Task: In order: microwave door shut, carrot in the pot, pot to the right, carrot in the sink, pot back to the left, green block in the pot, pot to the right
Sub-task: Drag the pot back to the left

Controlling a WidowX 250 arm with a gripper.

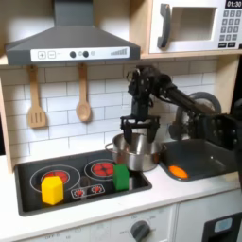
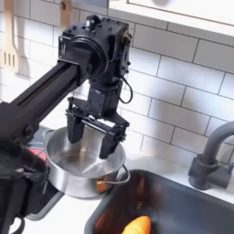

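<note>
The shiny steel pot [image 1: 135, 154] [image 2: 80, 169] stands at the stovetop's right end, beside the sink, and looks empty inside. My gripper [image 1: 138, 137] [image 2: 92, 137] is lowered into the pot, open, with its fingers [image 2: 111, 143] spread and nothing between them. The orange carrot [image 1: 177, 171] [image 2: 137, 225] lies in the dark grey sink [image 1: 203, 156] [image 2: 187, 206]. In the first exterior view the green block [image 1: 121, 177] stands upright on the stove just in front of the pot. The white microwave door [image 1: 184, 26] at the top right is closed.
A yellow block [image 1: 52, 189] stands on the left burner of the black stovetop [image 1: 80, 175]. The faucet [image 1: 204, 102] [image 2: 212, 151] curves over the sink. Wooden utensils [image 1: 83, 99] hang on the tiled wall under the range hood [image 1: 71, 43].
</note>
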